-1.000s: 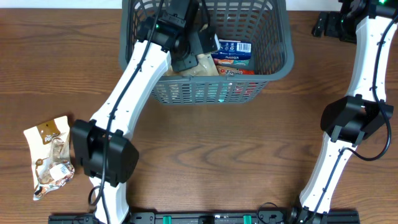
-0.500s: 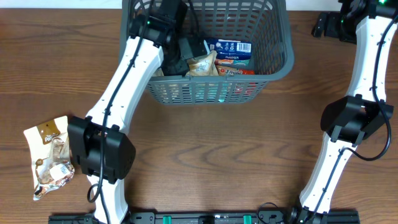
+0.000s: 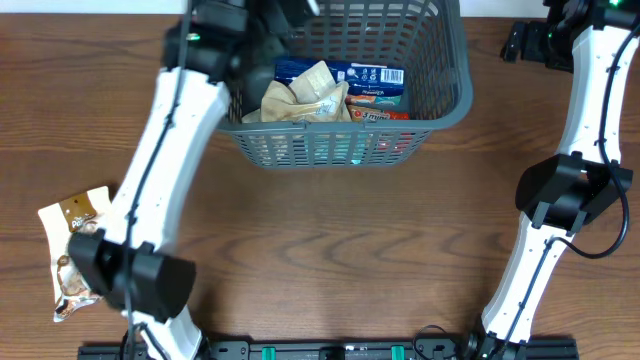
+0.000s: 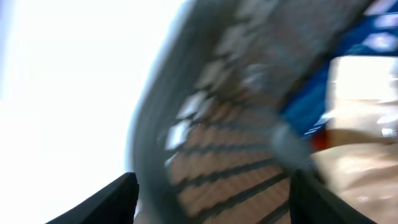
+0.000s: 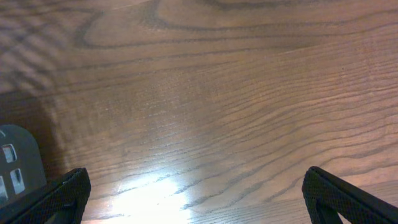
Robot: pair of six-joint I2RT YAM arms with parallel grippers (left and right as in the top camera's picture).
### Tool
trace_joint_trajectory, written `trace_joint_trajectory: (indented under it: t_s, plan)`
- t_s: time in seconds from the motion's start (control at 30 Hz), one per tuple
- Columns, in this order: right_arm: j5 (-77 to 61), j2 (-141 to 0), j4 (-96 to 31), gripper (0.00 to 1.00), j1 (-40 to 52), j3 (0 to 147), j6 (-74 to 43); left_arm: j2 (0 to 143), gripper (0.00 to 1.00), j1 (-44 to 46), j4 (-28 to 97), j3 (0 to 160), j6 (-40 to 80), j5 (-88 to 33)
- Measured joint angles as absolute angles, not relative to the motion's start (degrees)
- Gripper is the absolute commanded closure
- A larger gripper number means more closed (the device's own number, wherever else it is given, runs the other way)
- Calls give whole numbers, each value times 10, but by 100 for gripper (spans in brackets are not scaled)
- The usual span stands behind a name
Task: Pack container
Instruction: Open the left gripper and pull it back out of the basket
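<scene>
The container point(image 3: 452, 96), a grey lattice basket, stands at the back middle of the table. Inside it lie a tan packet point(image 3: 305, 95), a blue packet point(image 3: 368, 74) and a red one point(image 3: 380, 116). My left gripper point(image 4: 211, 202) is above the container's left wall, open, with nothing between its fingers point(image 4: 107, 200). Its view is blurred and shows the grey rim point(image 4: 155, 124) and the packets beyond. My right gripper point(image 5: 199, 199) is open over bare wood at the far right.
A crumpled snack packet point(image 3: 76, 250) lies on the table at the front left, beside the left arm's base. The right arm point(image 3: 565, 190) stands along the right side. A grey object point(image 5: 15, 165) shows at the left edge of the right wrist view.
The left gripper opened and let go of the tan packet inside the container, then pulled up and to the left. The right arm has not moved.
</scene>
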State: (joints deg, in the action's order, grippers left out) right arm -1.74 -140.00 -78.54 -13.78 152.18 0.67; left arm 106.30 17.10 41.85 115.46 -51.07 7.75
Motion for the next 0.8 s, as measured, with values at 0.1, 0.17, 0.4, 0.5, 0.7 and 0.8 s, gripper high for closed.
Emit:
trace_joint_trajectory:
  t_s: [0.1,0.17,0.4,0.5,0.7,0.8]
  plan:
    - [-17,-1400,-786,1,-138,1522,7,1033,19,149,432,1155,-462,117]
    - [-17,-1400,-786,1,-138,1522,7,1008,19,125,463,1155,-407,136]
    - [-17,-1400,-783,1,-138,1522,7,914,12,7,617,1155,-244,162]
    - [-17,-1400,-781,1,-138,1522,7,875,12,-54,708,1156,-162,171]
    - [-17,-1400,-773,1,-138,1522,7,847,9,-129,819,1152,-49,171]
    - [-17,-1400,-772,1,-138,1522,7,827,5,-145,830,1120,-12,171]
